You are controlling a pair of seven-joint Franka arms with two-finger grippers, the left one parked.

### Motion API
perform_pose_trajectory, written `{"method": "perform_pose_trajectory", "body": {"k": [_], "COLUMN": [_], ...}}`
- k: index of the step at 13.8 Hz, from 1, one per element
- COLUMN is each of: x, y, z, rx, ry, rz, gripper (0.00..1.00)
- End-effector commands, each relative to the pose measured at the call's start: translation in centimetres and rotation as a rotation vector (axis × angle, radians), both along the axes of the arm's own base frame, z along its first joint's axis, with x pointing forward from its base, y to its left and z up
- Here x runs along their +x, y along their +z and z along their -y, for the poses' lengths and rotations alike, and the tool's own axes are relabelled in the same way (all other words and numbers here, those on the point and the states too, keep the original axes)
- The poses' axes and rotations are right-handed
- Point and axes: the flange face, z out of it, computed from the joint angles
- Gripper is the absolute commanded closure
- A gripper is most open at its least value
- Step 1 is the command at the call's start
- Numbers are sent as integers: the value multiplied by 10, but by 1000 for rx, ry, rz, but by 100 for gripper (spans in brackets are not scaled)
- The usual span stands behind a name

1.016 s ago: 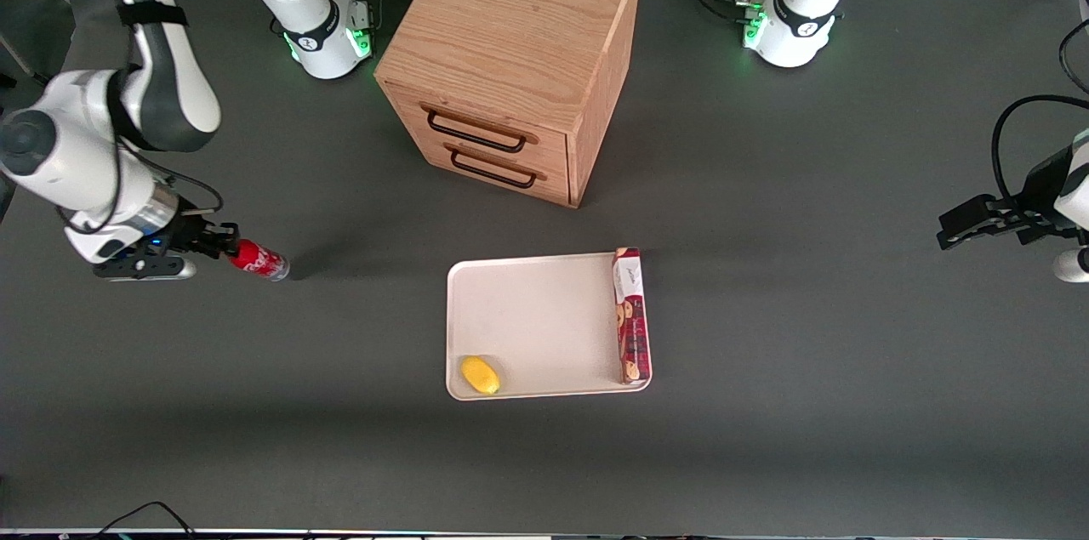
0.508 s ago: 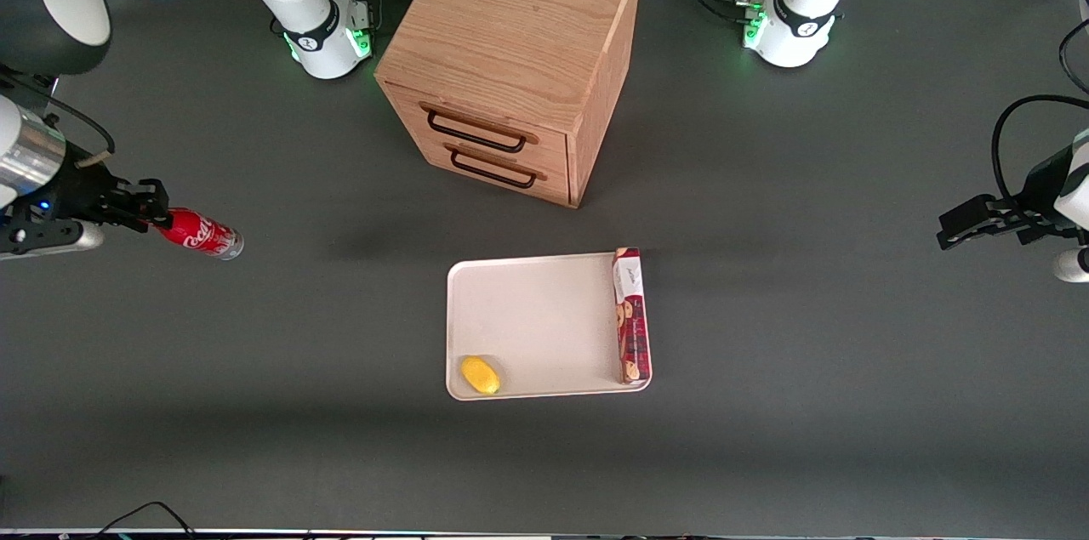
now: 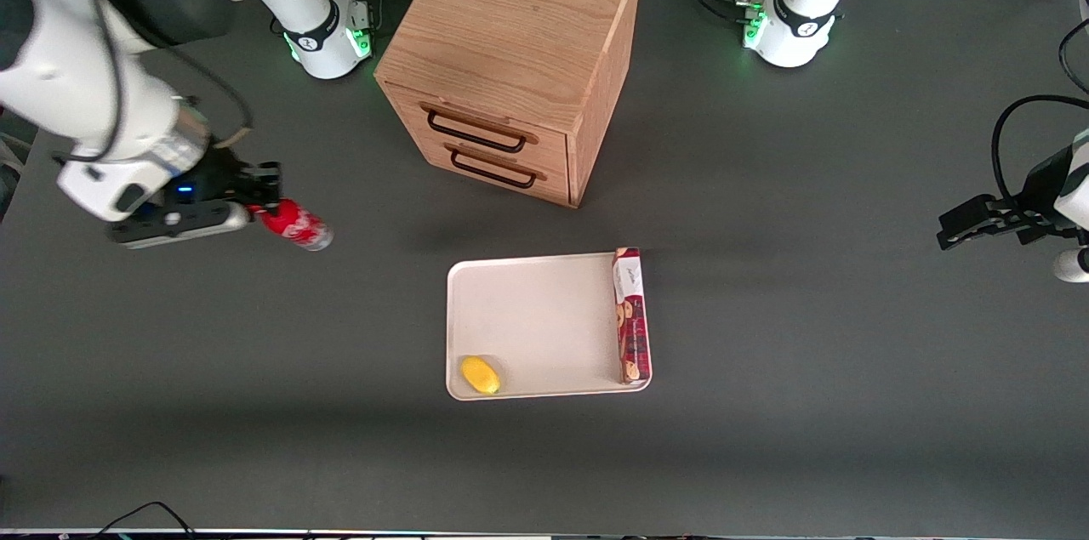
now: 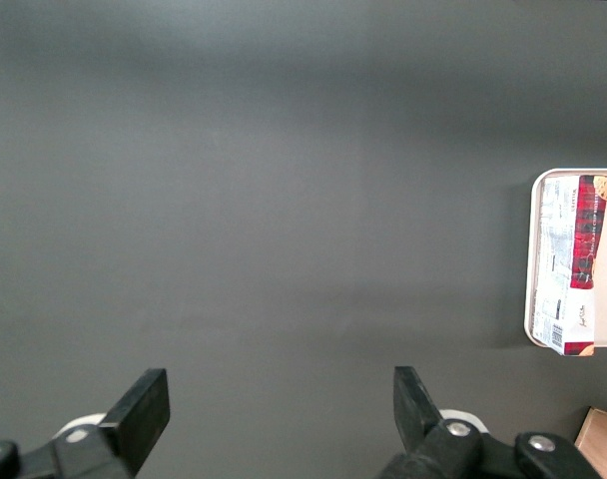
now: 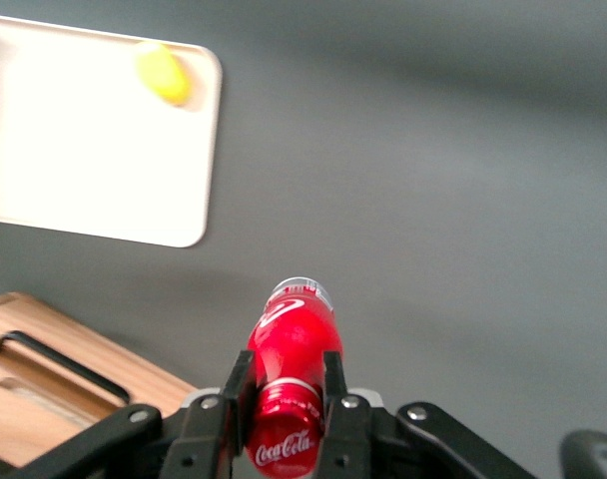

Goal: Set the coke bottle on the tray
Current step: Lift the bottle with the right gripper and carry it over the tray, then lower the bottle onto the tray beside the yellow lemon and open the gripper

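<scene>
a: anything obscured?
b: the gripper hides the neck of the coke bottle; its fingers are clamped on the neck, bottle lifted off the table, toward the working arm's end.
a: surroundings?
b: tray well apart, holding a lemon and a biscuit box along one rim. drawer cabinet stands farther from the camera. open table between bottle and tray.

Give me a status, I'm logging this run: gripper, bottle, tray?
Gripper shut on coke bottle, carried above the table toward the working arm's end. Tray not reached; lemon and biscuit box on it, middle bare.
</scene>
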Motion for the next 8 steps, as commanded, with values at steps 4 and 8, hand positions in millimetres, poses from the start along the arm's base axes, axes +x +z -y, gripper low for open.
{"method": "perform_pose_trajectory", "body": {"k": [4,8], "x": [34,65], "y": [-68,-135], "z": [-112,-148], "rx": [33,47], "ry": [-46,-61], "rz": [94,115], "gripper": [100,100]}}
